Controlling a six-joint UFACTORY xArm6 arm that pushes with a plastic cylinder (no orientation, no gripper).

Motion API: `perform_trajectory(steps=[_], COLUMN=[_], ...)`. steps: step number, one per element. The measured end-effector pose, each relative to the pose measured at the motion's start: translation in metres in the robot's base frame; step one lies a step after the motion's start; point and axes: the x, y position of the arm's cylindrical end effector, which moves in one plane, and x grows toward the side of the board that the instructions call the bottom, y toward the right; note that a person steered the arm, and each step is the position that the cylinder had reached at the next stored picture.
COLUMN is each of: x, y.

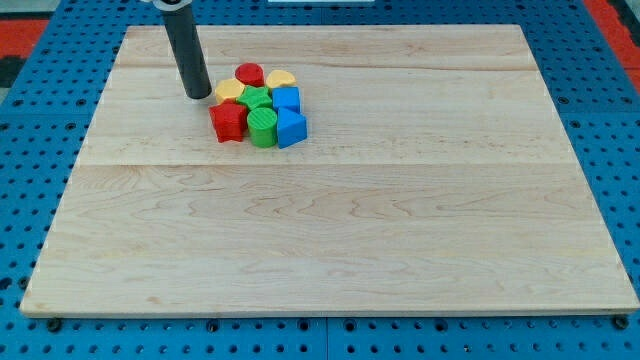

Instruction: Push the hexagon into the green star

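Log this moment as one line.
tip: left of cluster, beside yellow hexagon | hexagon: touching green star | cluster: packed, upper board

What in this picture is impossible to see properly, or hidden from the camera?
- Camera view: the rod's upper part and the arm are cut off by the view's top edge; only my tip shows, just left of the yellow block.
- The green star is hemmed in by neighbours, its outline partly covered.
- The blocks are small, but I can tell which is the hexagon.

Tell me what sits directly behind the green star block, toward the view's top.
Behind the green star block: a red cylinder block, flanked by a yellow hexagon block and yellow heart block. Their lower edges are hidden.
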Motion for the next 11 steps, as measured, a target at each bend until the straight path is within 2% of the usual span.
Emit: perform_trajectory(steps=[2, 4, 5, 6, 7, 8, 9, 11], x=[-0.001, -0.007, 0.009, 0.007, -0.007, 0.008, 0.051, 0.095], y=[0.006, -0.013, 0.022, 0.060, 0.136, 0.203, 0.213, 0.172])
